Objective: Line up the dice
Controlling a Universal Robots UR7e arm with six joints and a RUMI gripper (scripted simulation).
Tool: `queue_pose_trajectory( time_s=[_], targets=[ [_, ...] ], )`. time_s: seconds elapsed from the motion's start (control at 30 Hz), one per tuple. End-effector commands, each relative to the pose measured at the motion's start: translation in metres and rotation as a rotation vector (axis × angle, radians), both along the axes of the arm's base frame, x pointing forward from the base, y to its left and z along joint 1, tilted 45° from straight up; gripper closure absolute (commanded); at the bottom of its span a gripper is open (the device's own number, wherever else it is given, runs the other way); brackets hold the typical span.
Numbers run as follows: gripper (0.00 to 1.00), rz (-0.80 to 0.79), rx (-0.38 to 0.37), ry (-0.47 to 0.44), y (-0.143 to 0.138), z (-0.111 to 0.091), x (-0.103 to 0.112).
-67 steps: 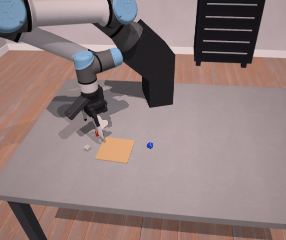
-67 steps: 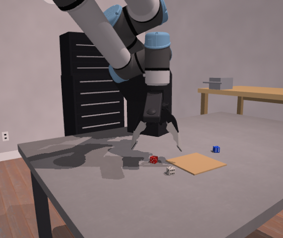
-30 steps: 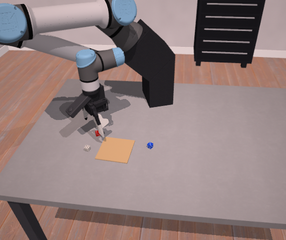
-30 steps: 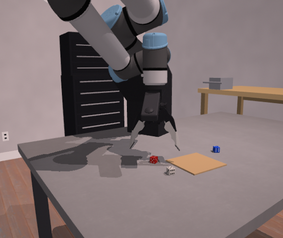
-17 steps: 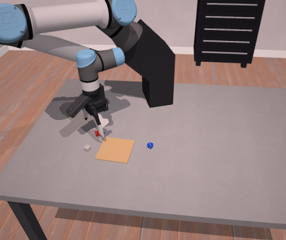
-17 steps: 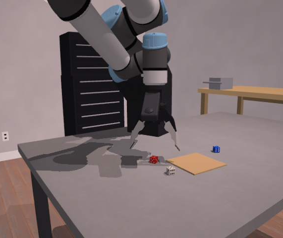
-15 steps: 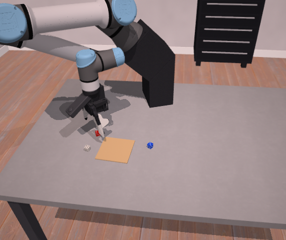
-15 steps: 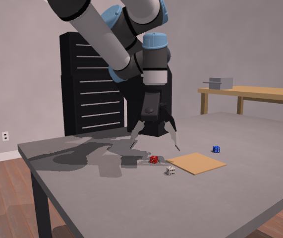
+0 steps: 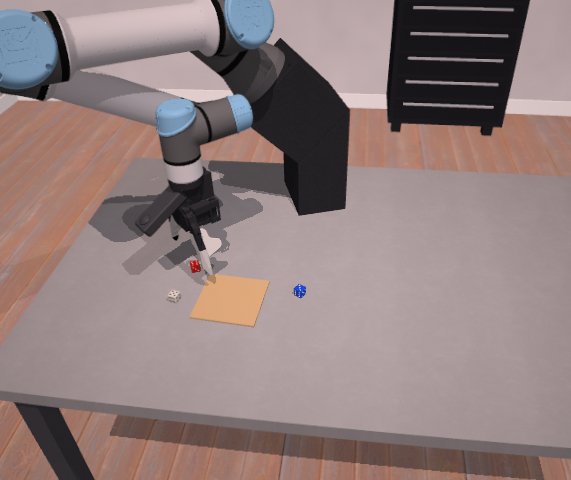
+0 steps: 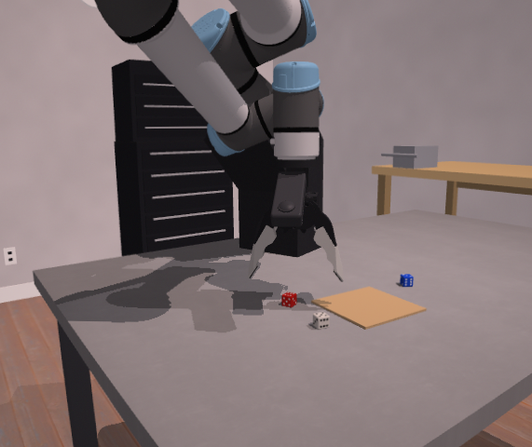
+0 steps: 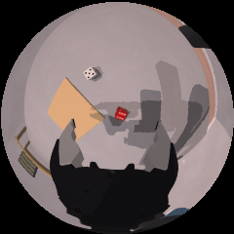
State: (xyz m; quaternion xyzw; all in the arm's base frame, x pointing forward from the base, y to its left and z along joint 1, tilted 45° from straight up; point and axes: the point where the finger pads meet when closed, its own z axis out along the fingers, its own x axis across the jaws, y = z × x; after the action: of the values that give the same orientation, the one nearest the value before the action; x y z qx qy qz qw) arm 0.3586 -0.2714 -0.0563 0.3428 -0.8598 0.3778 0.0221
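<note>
Exterior view: black two-jaw gripper (image 9: pixel 190 258) (image 10: pixel 295 277) (image 11: pixel 115 120), jaws wide apart, above table; red cubic die (image 9: pixel 195 266) (image 10: pixel 289 299) (image 11: pixel 121 114) (white-pipped) beside flat orange square mat (image 9: pixel 230 301) (image 10: pixel 368 307) (image 11: pixel 73 109).

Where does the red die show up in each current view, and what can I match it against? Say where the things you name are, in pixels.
Top: the red die (image 9: pixel 195 266) (image 10: pixel 289 299) (image 11: pixel 121 114) is left of centre, just below the gripper.
Exterior: slightly right of centre, lower half.
Wrist: almost dead centre.
Shared landmark: the orange mat (image 9: pixel 230 300) (image 10: pixel 369 307) (image 11: pixel 73 108).

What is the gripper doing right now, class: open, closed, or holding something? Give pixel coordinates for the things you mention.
Gripper (image 9: pixel 192 258) (image 10: pixel 296 277) (image 11: pixel 115 120): open, holding nothing.
</note>
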Motion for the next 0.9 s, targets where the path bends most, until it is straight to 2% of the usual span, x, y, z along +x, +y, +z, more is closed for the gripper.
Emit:
queue_pose_trajectory(
  time_s=[0.0, 0.47, 0.87],
  targets=[
    [0.00, 0.000, -0.003, -0.003, 0.007, -0.006, 0.005],
    [0.00, 0.000, -0.002, -0.002, 0.037, -0.030, 0.018],
    [0.00, 0.000, -0.002, -0.002, 0.081, -0.065, 0.037]
  ],
)
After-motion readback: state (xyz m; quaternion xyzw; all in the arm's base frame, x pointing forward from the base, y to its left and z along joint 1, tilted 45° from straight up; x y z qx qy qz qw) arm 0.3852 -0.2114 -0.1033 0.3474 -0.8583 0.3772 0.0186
